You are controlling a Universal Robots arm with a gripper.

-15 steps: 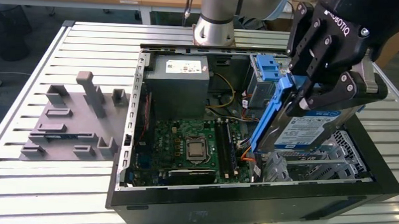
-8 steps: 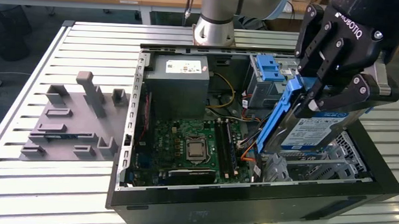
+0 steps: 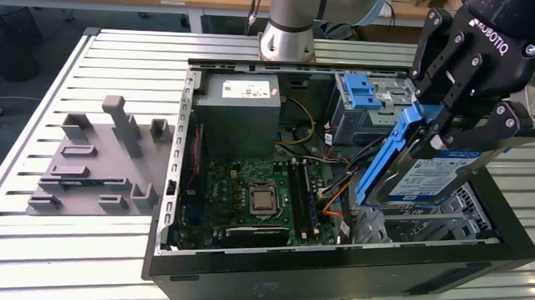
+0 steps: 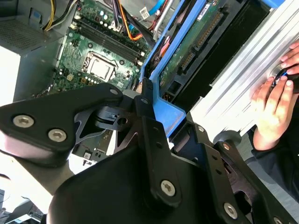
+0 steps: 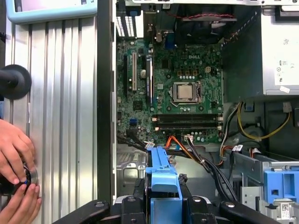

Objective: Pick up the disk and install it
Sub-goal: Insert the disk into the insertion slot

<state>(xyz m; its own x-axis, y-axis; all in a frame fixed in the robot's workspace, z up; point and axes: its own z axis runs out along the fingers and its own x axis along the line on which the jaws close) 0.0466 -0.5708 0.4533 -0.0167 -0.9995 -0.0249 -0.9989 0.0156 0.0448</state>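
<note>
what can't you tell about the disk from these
- Exterior view: where the disk's lower edge meets the drive cage, lost among metal bars.
- First wrist view: most of the disk, covered by the gripper.
- First wrist view: what the person's hand holds, cut off by the edge.

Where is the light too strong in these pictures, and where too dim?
In the second wrist view the table glares nearly white; in the first wrist view the motherboard is evenly lit, the recesses of the case around it dark; in the exterior view the light is soft, yet the black hand gripping the disk is a dark mass.
</note>
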